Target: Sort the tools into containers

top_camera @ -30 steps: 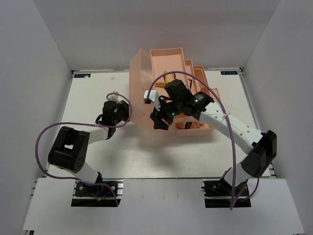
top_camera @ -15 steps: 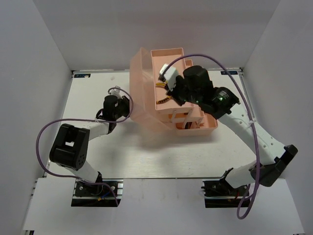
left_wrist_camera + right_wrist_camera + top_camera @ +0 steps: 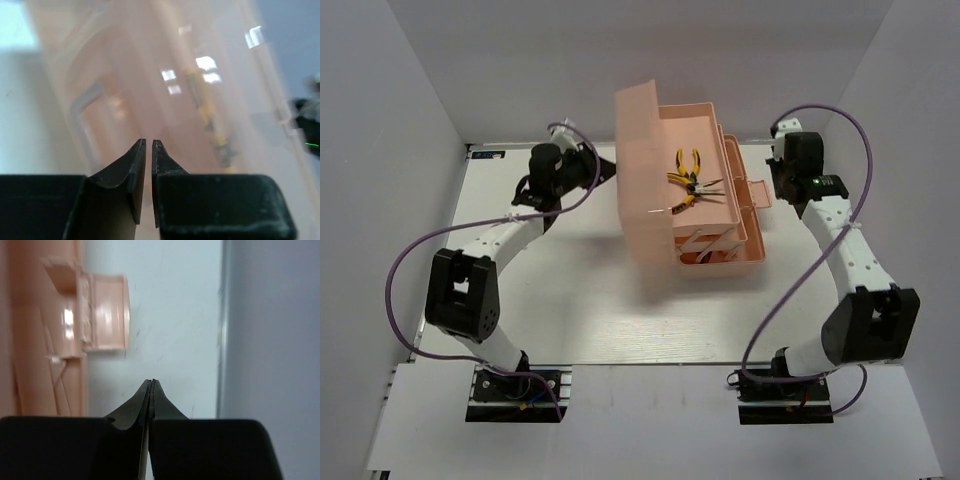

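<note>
Right arm: it has swung off the toolbox (image 3: 725, 268), where it hung half a second ago, and now sits out at the right edge of the tabletop (image 3: 550, 295).
Right fingers (image 3: 151, 382): pressed shut with nothing between them, over bare tabletop just right of the box's small side tray.
Left arm: it has stayed on the left side of the lid (image 3: 642, 200) and risen, moving toward the back, and its tip now almost meets the lid's left face.
Left fingers (image 3: 148, 142): closed but for a sliver, gripping nothing. I see mostly blurred pink plastic through that camera.
Toolbox: it sits squarer than a second ago, with the lid standing upright on its left.
Pliers (image 3: 687, 172): with the arm gone I can see both yellow pairs lying in the top tray, one just near of the other. They are inside the box, not on the tabletop.
Other tools: there is something dark in the lower near tray, but I cannot tell what. I see no screwdriver or hex keys on the tabletop.
Meaning: I judge the pliers sorted and both arms free. I would check the lower trays before calling it done.
</note>
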`<state>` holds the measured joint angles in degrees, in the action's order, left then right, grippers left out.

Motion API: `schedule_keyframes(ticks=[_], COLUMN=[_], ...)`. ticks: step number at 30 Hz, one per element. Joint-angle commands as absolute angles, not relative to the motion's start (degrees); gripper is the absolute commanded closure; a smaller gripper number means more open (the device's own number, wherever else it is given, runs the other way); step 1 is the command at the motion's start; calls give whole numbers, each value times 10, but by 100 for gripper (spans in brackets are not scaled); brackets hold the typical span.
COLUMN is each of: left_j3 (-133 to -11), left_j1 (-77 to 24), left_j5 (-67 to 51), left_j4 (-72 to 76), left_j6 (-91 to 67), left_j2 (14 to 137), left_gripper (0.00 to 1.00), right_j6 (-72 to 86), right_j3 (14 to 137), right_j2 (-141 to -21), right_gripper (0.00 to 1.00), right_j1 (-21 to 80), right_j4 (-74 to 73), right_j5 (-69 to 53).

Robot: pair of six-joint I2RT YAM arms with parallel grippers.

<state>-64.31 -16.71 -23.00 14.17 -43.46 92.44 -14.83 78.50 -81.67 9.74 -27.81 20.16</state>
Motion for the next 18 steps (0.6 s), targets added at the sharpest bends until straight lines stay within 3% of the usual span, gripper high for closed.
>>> schedule_keyframes(ticks=[1, 3, 9, 18], left_j3=[-746, -780, -906, -990], left_j1=[-184, -195, -227, -246], left_j5=[-314, -351, -481, -487], left_j4=[124, 116, 105, 76], left_j6=[-419, -419, -439, -418], left_j2=[964, 990, 1113, 1117], left_gripper=[78, 78, 76, 75], right_j6=[-77, -70, -61, -40], right_j3=[729, 716, 736, 722], right_j2=[-865, -878, -956, -945], right_gripper=[100, 100, 100, 100], right_j1=[34, 17, -31, -69], right_j4=[-327, -337, -380, -373], right_j5=[68, -26, -141, -145])
